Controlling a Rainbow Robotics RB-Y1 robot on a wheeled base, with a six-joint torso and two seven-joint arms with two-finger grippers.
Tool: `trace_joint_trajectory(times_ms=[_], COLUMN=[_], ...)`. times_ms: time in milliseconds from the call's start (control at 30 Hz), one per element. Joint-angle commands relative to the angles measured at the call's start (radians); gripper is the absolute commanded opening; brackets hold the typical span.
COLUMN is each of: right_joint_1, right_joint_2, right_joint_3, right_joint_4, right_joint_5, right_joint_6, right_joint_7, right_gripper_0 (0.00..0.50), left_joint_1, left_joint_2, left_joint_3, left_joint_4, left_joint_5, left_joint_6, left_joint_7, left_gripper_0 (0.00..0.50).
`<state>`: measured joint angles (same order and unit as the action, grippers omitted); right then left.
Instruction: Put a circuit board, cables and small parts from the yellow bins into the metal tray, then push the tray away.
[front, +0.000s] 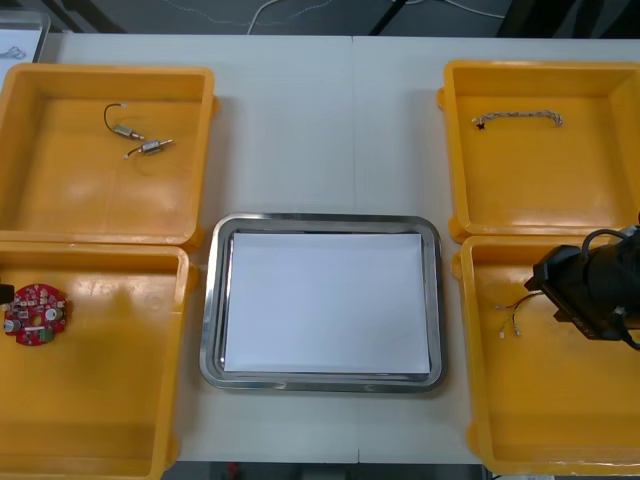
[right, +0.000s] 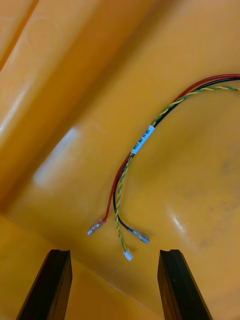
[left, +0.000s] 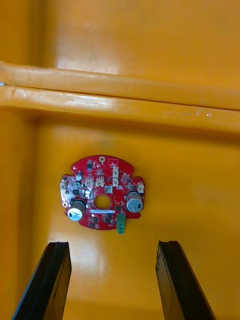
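A round red circuit board (front: 36, 313) lies in the near left yellow bin (front: 100, 420). My left gripper (left: 112, 285) hangs open above that bin, and the board (left: 102, 195) lies just beyond its fingertips. In the near right yellow bin (front: 540, 420) rests a red and yellow cable (front: 515, 310). My right arm (front: 590, 290) reaches over this bin, and the right gripper (right: 115, 287) stands open with the cable's (right: 145, 145) loose ends just ahead of its fingers. Neither gripper touches anything. The metal tray (front: 212, 300), white inside, sits between the bins.
The far left yellow bin (front: 60, 190) holds two small metal parts (front: 140, 140) with thin wires. A twisted blue and white cable (front: 518, 117) lies in the far right yellow bin (front: 540, 200). Bare table (front: 330, 130) stretches beyond the tray.
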<state>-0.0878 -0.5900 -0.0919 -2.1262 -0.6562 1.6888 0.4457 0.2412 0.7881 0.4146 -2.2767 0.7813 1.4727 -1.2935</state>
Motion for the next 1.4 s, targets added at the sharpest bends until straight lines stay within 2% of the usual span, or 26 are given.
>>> trace_joint_trajectory(times_ms=[33, 100, 200, 367, 667, 800, 1000, 1200, 1400], right_joint_1=[0.011, 0.011, 0.011, 0.011, 0.003, -0.001, -0.015, -0.023, -0.041], right_joint_2=[0.039, 0.048, 0.058, 0.062, 0.065, 0.065, 0.065, 0.070, 0.070], right_joint_3=[0.017, 0.017, 0.017, 0.027, 0.054, 0.070, 0.093, 0.101, 0.116], right_joint_4=[0.054, 0.081, 0.092, 0.092, 0.123, 0.135, 0.163, 0.163, 0.178], right_joint_5=[0.015, 0.015, 0.017, 0.026, 0.041, 0.050, 0.064, 0.078, 0.090], right_joint_6=[-0.049, -0.070, -0.081, -0.080, -0.080, -0.080, -0.089, -0.089, -0.092], right_joint_7=[-0.041, -0.053, -0.105, -0.160, -0.182, -0.193, -0.208, -0.216, -0.219], right_gripper_0=[0.500, 0.500, 0.500, 0.500, 0.500, 0.500, 0.500, 0.500, 0.500], left_joint_1=[0.024, 0.024, 0.024, 0.029, 0.064, 0.058, 0.044, -0.006, -0.036], left_joint_2=[-0.029, -0.029, -0.030, -0.053, -0.079, -0.093, -0.095, -0.101, -0.104], left_joint_3=[-0.094, -0.123, -0.140, -0.140, -0.140, -0.140, -0.140, -0.140, -0.152], left_joint_4=[0.037, 0.075, 0.111, 0.137, 0.154, 0.198, 0.221, 0.238, 0.241], left_joint_5=[-0.083, -0.094, -0.091, -0.080, -0.076, -0.062, -0.060, -0.059, -0.070], left_joint_6=[-0.091, -0.150, -0.184, -0.189, -0.203, -0.203, -0.160, -0.055, -0.029], left_joint_7=[-0.099, -0.109, -0.141, -0.187, -0.230, -0.294, -0.294, -0.277, -0.253], left_gripper_0=[0.500, 0.500, 0.500, 0.500, 0.500, 0.500, 0.500, 0.500, 0.500])
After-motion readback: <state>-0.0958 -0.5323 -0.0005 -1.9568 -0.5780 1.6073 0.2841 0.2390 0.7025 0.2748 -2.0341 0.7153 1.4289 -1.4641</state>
